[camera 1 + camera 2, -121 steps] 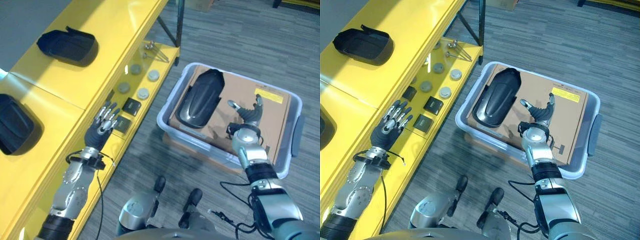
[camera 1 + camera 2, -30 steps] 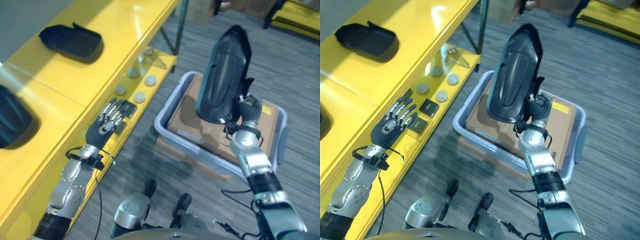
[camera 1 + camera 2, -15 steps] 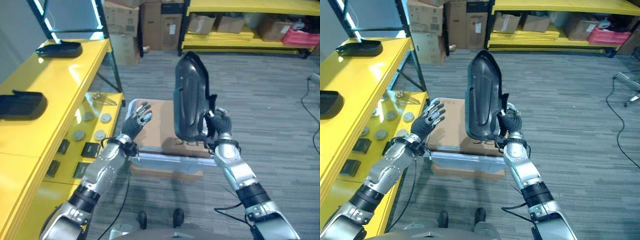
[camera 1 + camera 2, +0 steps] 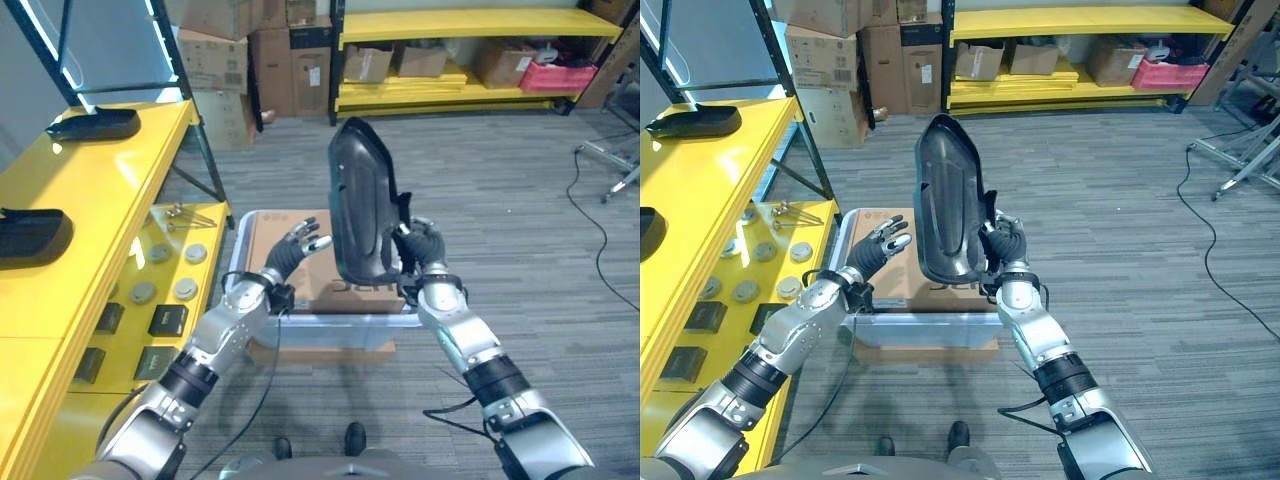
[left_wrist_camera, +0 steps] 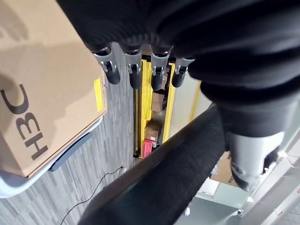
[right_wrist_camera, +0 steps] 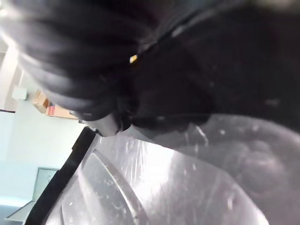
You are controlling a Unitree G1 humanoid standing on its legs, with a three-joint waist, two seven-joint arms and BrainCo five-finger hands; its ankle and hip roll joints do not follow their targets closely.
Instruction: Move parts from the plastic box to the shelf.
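Grey striped carpet floor [image 4: 520, 200] underfoot, yellow shelving on the robot's left and more across the far wall. Nearest, at centre: right hand [image 4: 420, 250] raised above the plastic box [image 4: 330, 325], fingers curled and clamped on the lower edge of a large black moulded part [image 4: 360, 205]. Part held upright, long axis near vertical, clear of the box and above it. Seen in the right wrist view as a glossy grey-black curved surface [image 6: 154, 187] close against the hand. Just beside the part, on its left: left hand [image 4: 298, 243], fingers straight and spread, holding nothing, tips near the part's left side; contact cannot be judged. Confirmed in the left wrist view: fingers [image 5: 133, 72] extended in a row, the part's dark edge [image 5: 159, 183] running close past them, with the cardboard carton [image 5: 42, 84] below. Under both hands: pale translucent plastic box on top of another carton, the brown carton [image 4: 895, 275] lying flat inside it. To the left: yellow shelf [image 4: 90, 190] with two black moulded parts on its top level, one near [image 4: 30, 232], one farther back [image 4: 92, 124]. Lower level [image 4: 190, 275] carrying small grey discs [image 4: 165, 270], small black blocks [image 4: 165, 318] and some metal pieces [image 4: 190, 213]. Farthest: stacked cardboard boxes [image 4: 225, 50] and a yellow rack [image 4: 470, 45] holding boxes and a red bin [image 4: 545, 75].
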